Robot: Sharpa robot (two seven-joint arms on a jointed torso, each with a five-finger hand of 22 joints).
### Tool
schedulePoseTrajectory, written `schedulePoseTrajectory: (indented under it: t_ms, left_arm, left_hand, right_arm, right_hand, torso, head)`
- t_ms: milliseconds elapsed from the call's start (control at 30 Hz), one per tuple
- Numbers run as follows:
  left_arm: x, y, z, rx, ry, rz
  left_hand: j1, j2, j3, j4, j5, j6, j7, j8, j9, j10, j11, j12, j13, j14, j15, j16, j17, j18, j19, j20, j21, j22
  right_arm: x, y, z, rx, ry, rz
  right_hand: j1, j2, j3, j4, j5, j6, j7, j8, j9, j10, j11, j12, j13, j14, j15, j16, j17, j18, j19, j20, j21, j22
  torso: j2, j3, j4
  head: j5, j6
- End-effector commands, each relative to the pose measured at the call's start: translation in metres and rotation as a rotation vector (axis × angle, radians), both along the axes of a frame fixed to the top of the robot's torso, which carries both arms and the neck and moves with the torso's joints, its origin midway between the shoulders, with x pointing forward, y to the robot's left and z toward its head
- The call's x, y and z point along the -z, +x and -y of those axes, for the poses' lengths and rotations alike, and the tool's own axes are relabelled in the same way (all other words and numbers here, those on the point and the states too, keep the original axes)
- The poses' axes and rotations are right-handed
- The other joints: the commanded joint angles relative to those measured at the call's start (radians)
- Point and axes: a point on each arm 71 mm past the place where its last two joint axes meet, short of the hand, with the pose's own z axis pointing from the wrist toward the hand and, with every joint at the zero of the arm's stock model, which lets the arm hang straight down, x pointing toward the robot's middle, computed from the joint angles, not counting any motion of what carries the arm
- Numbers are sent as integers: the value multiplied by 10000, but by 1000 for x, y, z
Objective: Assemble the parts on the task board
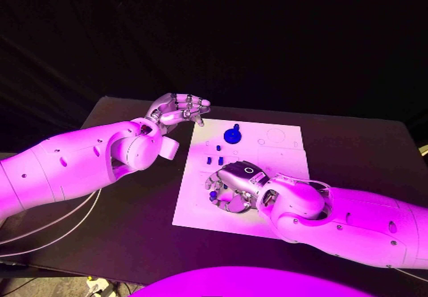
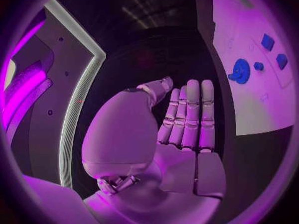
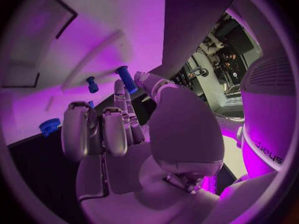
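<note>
The white task board [image 1: 276, 154] lies in the middle of the black table. On its far part sits a round blue gear [image 1: 232, 134] with small blue pegs [image 1: 218, 148] just in front of it. My right hand [image 1: 234, 185] hovers low over the board's near left part. In the right wrist view, this right hand [image 3: 124, 129] pinches a short blue peg [image 3: 126, 78] between thumb and a fingertip, with a second blue peg [image 3: 92, 84] standing beyond it. My left hand [image 1: 181, 109] hangs off the board's far left corner; the same left hand [image 2: 181, 129] holds nothing, its fingers side by side.
Bare black table [image 1: 133, 210] surrounds the board on all sides. The left wrist view shows the board [image 2: 249, 104] with the gear [image 2: 240, 70] and small blue pieces [image 2: 268, 41] on it. White cables [image 1: 54, 229] trail off the table's near left edge.
</note>
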Motion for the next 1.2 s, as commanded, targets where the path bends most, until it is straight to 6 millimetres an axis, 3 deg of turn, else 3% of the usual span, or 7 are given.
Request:
schedulePoseTrajectory:
  t_ms: [33, 433, 633, 767, 833, 1000, 1200]
  left_arm:
    - [-1, -1, 2, 134, -108, 13]
    - [-1, -1, -1, 74, -87, 18]
    - [-1, -1, -3, 26, -70, 24]
    - [-1, -1, -4, 22, -72, 27]
    - [0, -2, -4, 30, -77, 21]
    - [3, -5, -4, 56, -91, -53]
    - [7, -7, -5, 68, -108, -144]
  left_hand:
    - [60, 77, -38, -36, 19, -48, 12, 28, 16, -60, -2, 56, -3, -43, 9, -57, -13, 122, -32, 1, -48, -16]
    - [62, 86, -47, -37, 19, -67, 13, 46, 16, -73, -2, 73, -3, -45, 10, -62, -17, 122, -31, 2, -59, -17]
    - [62, 86, -47, -37, 19, -67, 13, 46, 16, -73, -2, 73, -3, -45, 10, -62, -17, 122, -31, 2, -59, -17]
    - [59, 79, -55, -38, 17, -79, 16, 49, 14, -81, 1, 77, -4, -47, 12, -64, -18, 121, -31, 3, -63, -17]
    - [59, 79, -55, -38, 17, -79, 16, 49, 14, -81, 1, 77, -4, -47, 12, -64, -18, 121, -31, 3, -63, -17]
    - [43, 71, -66, -30, 15, -91, 20, 48, 11, -84, 4, 80, -4, -47, 15, -65, -19, 120, -32, 5, -67, -18]
    - [43, 71, -66, -30, 15, -91, 20, 48, 11, -84, 4, 80, -4, -47, 15, -65, -19, 120, -32, 5, -67, -18]
  right_arm:
    - [-1, -1, 1, -5, 51, 103]
    - [-38, 7, 45, 1238, 1677, 433]
    - [-59, 28, 102, 3292, 2237, -1145]
    - [-60, 31, 137, 4313, 2036, -2015]
    - [-58, 30, 152, 4720, 1836, -2396]
    - [-47, 20, 183, 5573, 1263, -3070]
    - [-37, 9, 199, 6120, 685, -3233]
  right_hand:
    - [-96, -34, -67, 5, -36, -79, 22, -59, -13, -75, 9, -31, 14, 341, 71, -63, -12, 18, 509, 69, -63, 1727]
    - [-85, 4, -234, 44, -20, -39, 179, -71, -14, 38, -15, 139, 94, 328, 52, -101, -74, 29, 509, 62, -122, 1705]
    - [2, 63, -419, 159, -20, 409, 334, 107, 45, 862, 23, 734, 392, 393, 84, 19, 134, -33, 597, 79, 197, 1824]
    - [-234, 35, -1000, 378, -41, 674, 111, 402, 165, 1669, -237, 1745, 1322, 526, -101, 385, 773, -110, 700, -49, 668, 2009]
    - [-206, 110, -1371, 458, -8, 730, -20, 611, 276, 1859, -377, 3346, 2957, 532, -215, 410, 788, -158, 757, -174, 946, 2119]
    - [-185, 459, -2570, 1292, 14, 436, -130, 1617, 1033, 2494, -389, 12198, 11514, 745, -243, 992, 1907, -335, 939, -209, 1889, 2455]
    - [-311, 760, -3416, 1746, 30, 341, -173, 2108, 1453, 3056, -445, 13742, 12877, 866, -272, 1304, 2595, -444, 1052, -212, 2465, 2617]
  torso:
    - [-4, -1, 4]
    - [-24, -8, -24]
    - [-89, -33, -78]
    - [-131, -37, -139]
    - [-153, -27, -169]
    - [-195, -7, -252]
    - [-245, 6, -301]
  head:
    - [-4, 0]
    - [-267, 116]
    - [-577, 217]
    - [-724, 238]
    - [-1003, 258]
    - [-1322, 260]
    - [-1413, 213]
